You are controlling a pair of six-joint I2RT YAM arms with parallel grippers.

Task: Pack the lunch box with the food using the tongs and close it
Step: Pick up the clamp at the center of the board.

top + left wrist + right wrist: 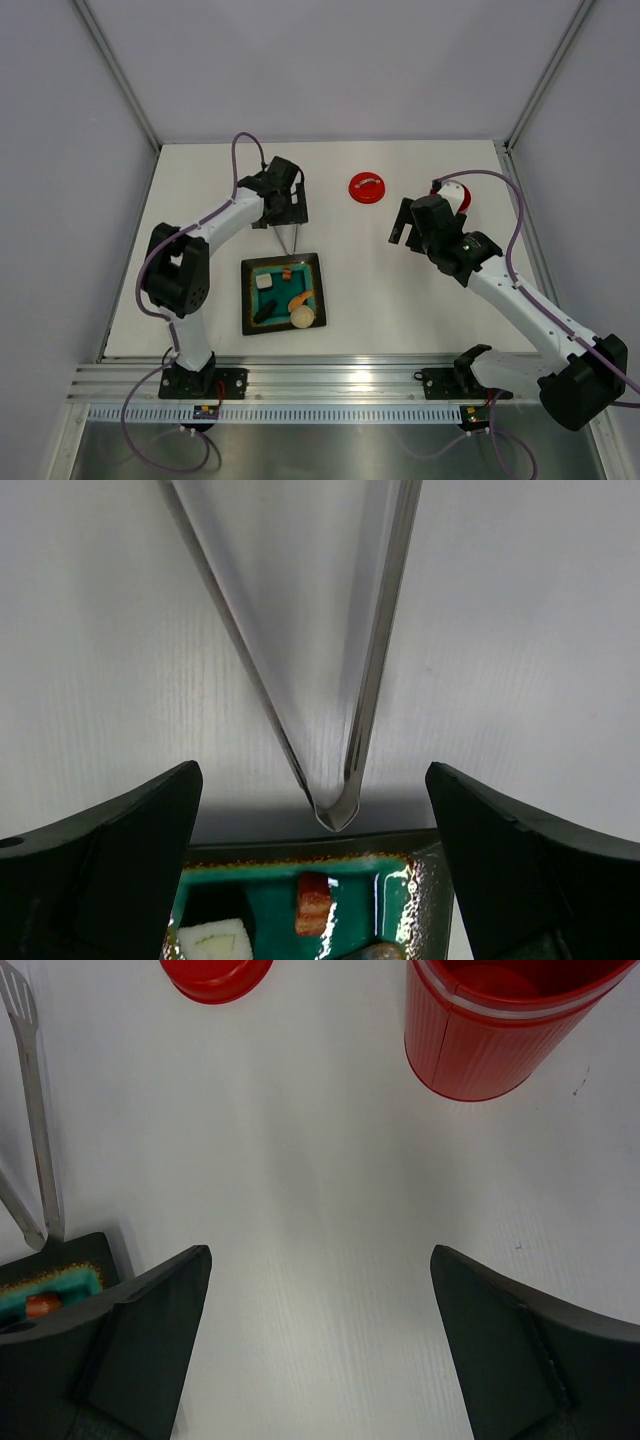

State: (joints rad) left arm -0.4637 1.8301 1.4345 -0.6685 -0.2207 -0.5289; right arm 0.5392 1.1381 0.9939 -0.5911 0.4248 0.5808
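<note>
- Five small pieces of food sit on a square dark plate with a teal middle, close to the table's near edge and left of centre. They are a white cube, a brown bit, an orange curl, a beige disc and a dark stick.
- The tongs lie flat on the table just beyond the plate's far edge. Their joined end is just short of the rim and the two arms spread toward the far edge.
- They are silver, long and very thin, a narrow V with flattened tips.
- They are probably light, stiff and springy, and slick enough to slide when nudged. Lying so low, they leave little to get under.
- The best hold looks to be across both arms partway up from the joint, so that a squeeze closes the tips.
- The left gripper hangs over the tongs. Its fingers are spread wide either side of them and hold nothing.
- The right gripper is over bare table right of centre, its fingers wide apart and empty.
- The round red lid lies toward the far edge near the middle.
- The lunch box is a ribbed red canister standing open toward the far right corner.
</note>
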